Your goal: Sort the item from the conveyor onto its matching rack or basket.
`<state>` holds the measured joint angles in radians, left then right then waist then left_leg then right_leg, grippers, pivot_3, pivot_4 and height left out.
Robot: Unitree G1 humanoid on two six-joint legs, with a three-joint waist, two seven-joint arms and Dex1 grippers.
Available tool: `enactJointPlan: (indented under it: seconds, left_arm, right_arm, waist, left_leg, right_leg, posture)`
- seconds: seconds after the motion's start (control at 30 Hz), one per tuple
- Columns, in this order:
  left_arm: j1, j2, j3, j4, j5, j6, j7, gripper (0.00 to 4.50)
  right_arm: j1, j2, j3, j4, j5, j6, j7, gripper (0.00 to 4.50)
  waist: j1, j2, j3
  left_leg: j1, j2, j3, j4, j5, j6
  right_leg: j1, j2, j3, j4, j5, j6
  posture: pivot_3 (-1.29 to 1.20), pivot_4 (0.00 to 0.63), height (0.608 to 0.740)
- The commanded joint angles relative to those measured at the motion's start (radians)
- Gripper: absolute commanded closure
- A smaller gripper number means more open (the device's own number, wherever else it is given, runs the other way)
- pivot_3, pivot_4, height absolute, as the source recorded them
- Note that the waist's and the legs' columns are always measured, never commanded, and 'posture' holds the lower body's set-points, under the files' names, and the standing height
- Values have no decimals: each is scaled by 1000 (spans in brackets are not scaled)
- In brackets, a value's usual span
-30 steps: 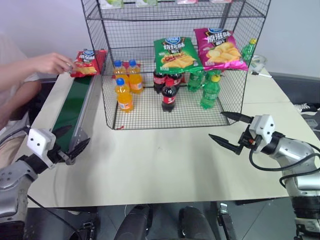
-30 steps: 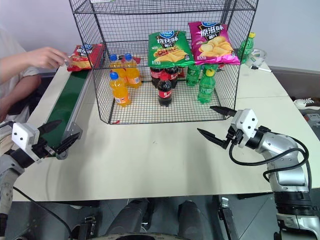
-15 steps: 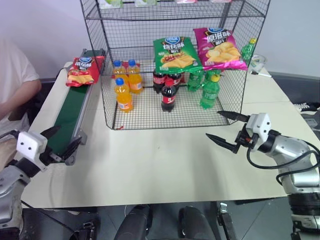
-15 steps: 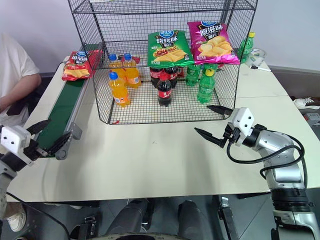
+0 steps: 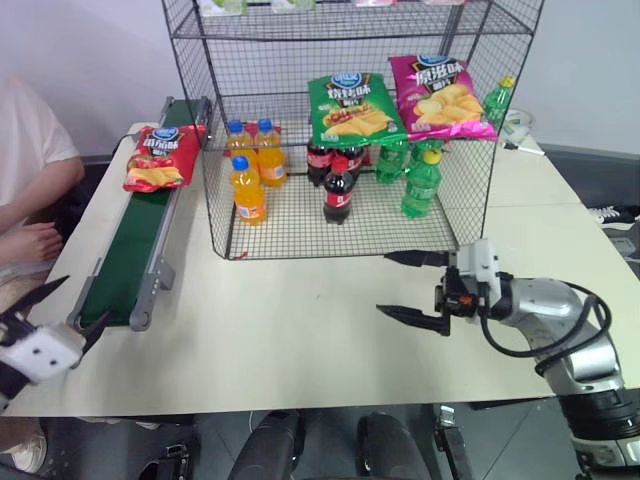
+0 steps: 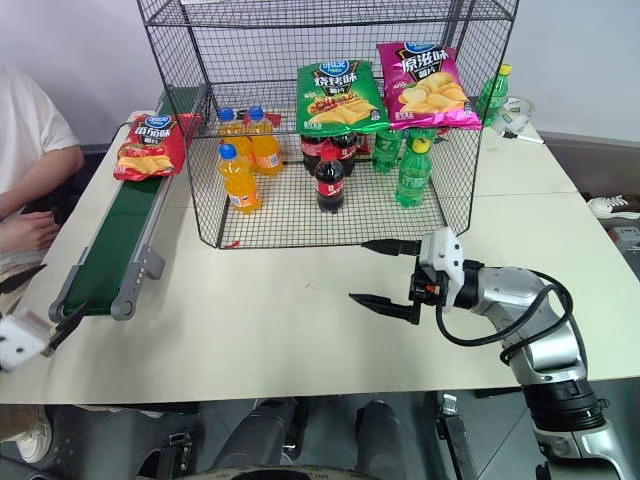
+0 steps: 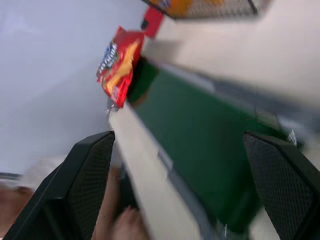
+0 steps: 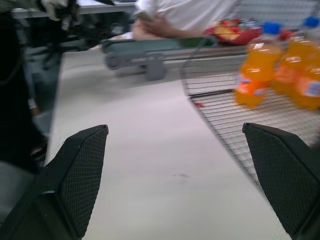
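- Along the robot's left side of the table ran the conveyor, its long axis leading away from the robot; beside its far end stood the rack, with orange bottles, cola bottles and green bottles on its floor, and a green crisp bag and a magenta crisp bag on top of them.
- Near the belt's far end lay the red crisp bag, flat and face up, just beside the rack's corner. Its long axis ran roughly along the belt, a little askew, with the logo end toward the far end and the bottom edge toward the robot.
- At the near end of the belt, off the table's corner, hung the left gripper, its jaws wide apart and empty. From it the bag lay straight ahead, up the belt and well apart; the wrist view looked along the belt at it.
- Over the middle of the table, in front of the rack, was the right gripper, also spread wide with nothing in it, its fingers aimed sideways toward the robot's left. The bag lay far off across the rack's front corner.
- My judgement was that the left arm sat nearer and in line with the belt, so the pick looked like its job.
- A person's hand rested beside the belt, well short of the bag.
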<state>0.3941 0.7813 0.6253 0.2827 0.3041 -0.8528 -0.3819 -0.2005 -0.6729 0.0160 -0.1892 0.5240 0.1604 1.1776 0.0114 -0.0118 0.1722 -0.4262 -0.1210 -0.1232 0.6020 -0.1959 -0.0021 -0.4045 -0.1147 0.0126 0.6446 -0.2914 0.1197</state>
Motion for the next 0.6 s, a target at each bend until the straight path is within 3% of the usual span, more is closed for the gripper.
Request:
enactJointPlan:
  seconds: [0.03,0.3,0.6]
  left_arm:
    - [51,8,60,7,158,-56,175,258]
    - [95,9,33,-9,280,-21,390,258]
    - [92,23,-45,2,334,39,486,258]
  right_arm:
    - [-33,16,-2,-4,-2,-16,5,0]
    - [-49,33,4,15,-13,-20,10,0]
    - [-54,40,15,4,-11,-12,13,0]
  waist:
    - [-1,0,0]
    - [1,-1,-1]
    - [0,-2,-1]
  left_leg:
    - [0,0,0,-1,0,0]
    - [1,0,1,-2,0,0]
    - [1,0,1,-2,0,0]
  right_leg:
    - [0,0,0,0,0,0]
    - [-1,0,-1,1,0,1]
    - [-1,1,-1,1,2,4]
  posture:
    - [0,150,740]
    - [0,150,740]
    - [0,150,740]
